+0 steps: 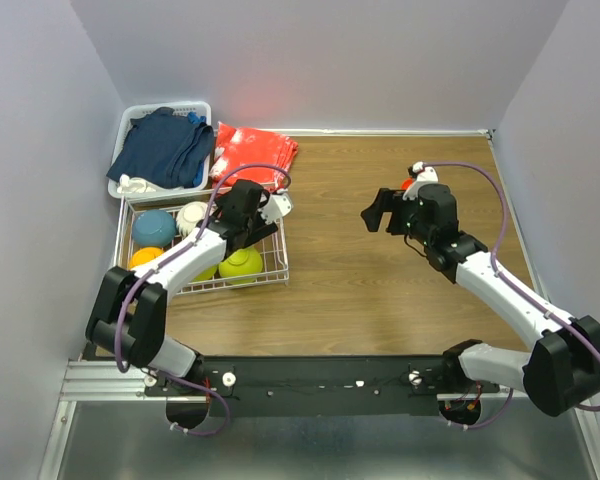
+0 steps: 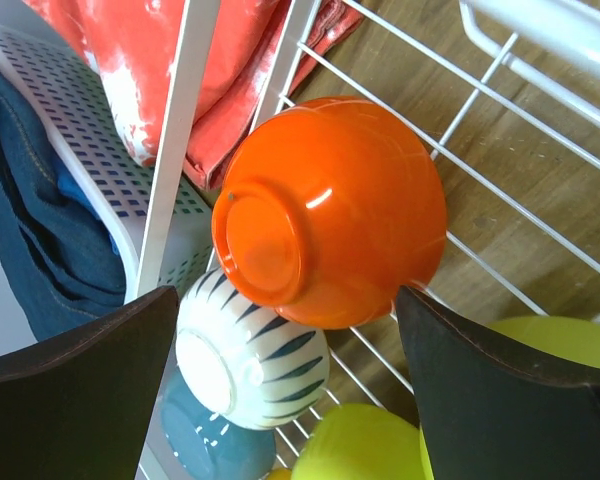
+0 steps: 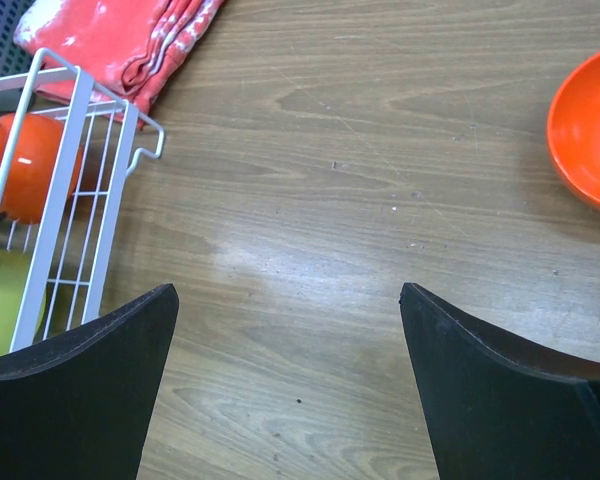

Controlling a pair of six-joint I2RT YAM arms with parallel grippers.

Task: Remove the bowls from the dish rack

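Note:
The white wire dish rack (image 1: 270,281) sits at the left of the table and holds a blue bowl (image 1: 153,228), a white ribbed bowl (image 1: 192,217), a yellow-orange bowl (image 1: 145,257) and two lime green bowls (image 1: 241,265). My left gripper (image 1: 265,215) hangs open over the rack's far right corner. In the left wrist view its fingers straddle, without touching, a tipped red-orange bowl (image 2: 330,210) that leans on the white bowl (image 2: 250,365). My right gripper (image 3: 288,290) is open over bare wood. A second red-orange bowl (image 3: 590,130) stands on the table to its right.
A white plastic basket (image 1: 130,120) of dark blue clothes stands behind the rack in the back left corner. A red cloth (image 1: 252,155) lies next to it on the table. Grey walls close in the left, back and right sides.

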